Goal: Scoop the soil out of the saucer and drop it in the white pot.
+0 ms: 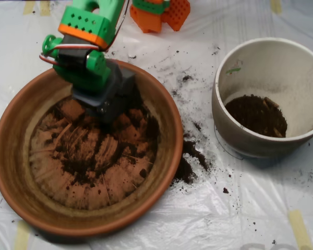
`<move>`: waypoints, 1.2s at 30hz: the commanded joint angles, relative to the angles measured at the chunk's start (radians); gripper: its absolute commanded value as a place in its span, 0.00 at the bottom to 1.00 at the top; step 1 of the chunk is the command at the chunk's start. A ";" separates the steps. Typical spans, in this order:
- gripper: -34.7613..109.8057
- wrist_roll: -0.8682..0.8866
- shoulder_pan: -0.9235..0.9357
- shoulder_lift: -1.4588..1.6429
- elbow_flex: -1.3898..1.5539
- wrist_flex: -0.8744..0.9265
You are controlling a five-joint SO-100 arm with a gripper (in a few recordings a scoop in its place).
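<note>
The soil (94, 153) is lying as a thin, dark, crumbly layer across the ridged floor of the saucer (10, 156), thickest toward the upper right of the dish and letting the orange clay show through in streaks elsewhere. The saucer is filling the lower left of the frame. More soil is sitting in the bottom of the white pot (281, 67) at the right edge, whose inner walls are looking dusty. A dark spill of soil (190, 159) is trailing over the surface between the two vessels, just beside the saucer's right rim.

The green and orange arm (88, 31) is reaching down from the upper left of the frame, and its grey scoop (110, 101) is pressing into the soil at the upper part of the saucer. The scoop's shells are shut; whether they are gripping soil, I cannot tell.

A white plastic sheet (198, 224) is covering the table, wrinkled, with strips of yellowish tape (300, 226) showing.
</note>
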 commanded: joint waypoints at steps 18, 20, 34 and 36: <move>0.24 0.083 -0.239 0.097 -0.477 0.278; 0.24 0.077 -0.267 0.181 -0.426 0.247; 0.24 0.021 -0.558 0.196 -0.891 0.394; 0.24 0.008 -0.606 0.186 -0.963 0.394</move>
